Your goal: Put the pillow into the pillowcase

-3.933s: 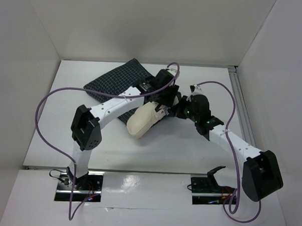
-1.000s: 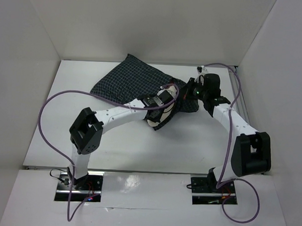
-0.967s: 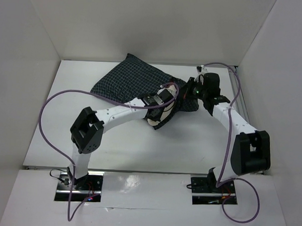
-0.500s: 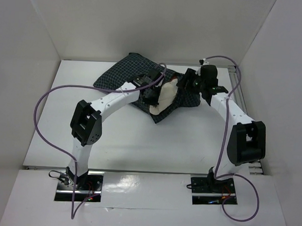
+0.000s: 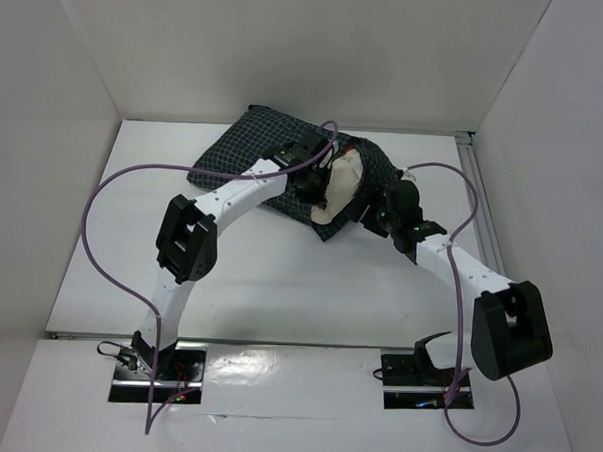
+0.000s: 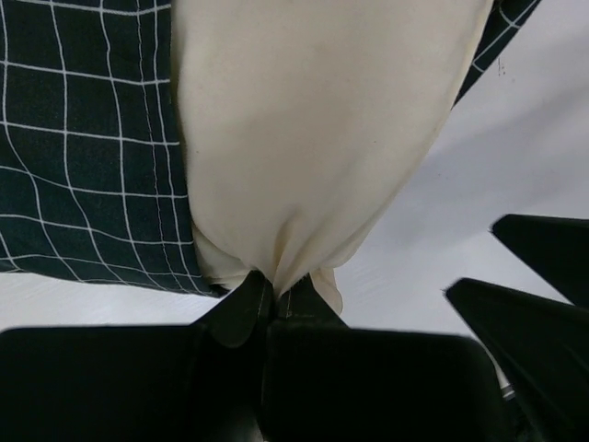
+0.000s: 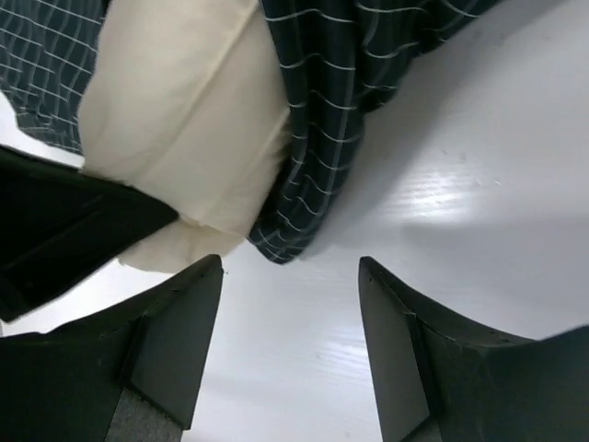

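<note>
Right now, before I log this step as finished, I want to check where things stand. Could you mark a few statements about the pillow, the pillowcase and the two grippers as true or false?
1. The left gripper is shut on a bunched corner of the pillow. True.
2. The right gripper is clamped on the pillowcase. False: its jaws stand open and hold nothing, over the table beside the pillowcase's edge.
3. The pillow is wholly inside the pillowcase. False: its cream end sticks out of the opening.
4. The pillowcase is dark with a fine white grid. True.
</note>
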Motion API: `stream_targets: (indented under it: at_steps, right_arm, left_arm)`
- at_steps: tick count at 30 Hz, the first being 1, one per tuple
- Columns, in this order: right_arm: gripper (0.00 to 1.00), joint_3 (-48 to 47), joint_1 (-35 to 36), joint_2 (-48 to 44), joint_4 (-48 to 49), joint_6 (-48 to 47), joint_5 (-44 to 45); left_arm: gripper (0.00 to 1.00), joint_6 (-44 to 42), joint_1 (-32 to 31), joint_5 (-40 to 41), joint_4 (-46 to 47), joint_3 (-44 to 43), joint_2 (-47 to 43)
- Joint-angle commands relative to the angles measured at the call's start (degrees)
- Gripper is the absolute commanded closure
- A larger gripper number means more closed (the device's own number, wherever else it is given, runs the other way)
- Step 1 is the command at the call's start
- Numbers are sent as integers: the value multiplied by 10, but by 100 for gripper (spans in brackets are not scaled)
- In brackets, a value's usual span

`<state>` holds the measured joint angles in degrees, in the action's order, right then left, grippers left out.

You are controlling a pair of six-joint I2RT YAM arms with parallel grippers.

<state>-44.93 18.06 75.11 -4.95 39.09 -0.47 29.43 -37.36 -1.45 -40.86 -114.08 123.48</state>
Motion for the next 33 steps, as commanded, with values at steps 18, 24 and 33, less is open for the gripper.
stream_targets:
  at_steps: [18, 24, 33]
  right_arm:
    - [62, -136, 9, 204, 81, 46, 126]
    - [86, -136, 9, 217, 100, 42, 131]
    - [100, -122, 14, 121, 46, -52, 51]
  left_arm:
    - [100, 14, 16, 29, 43, -37, -7]
    - [100, 9, 11, 29, 43, -42, -7]
    - [100, 43, 11, 47, 59, -40, 4]
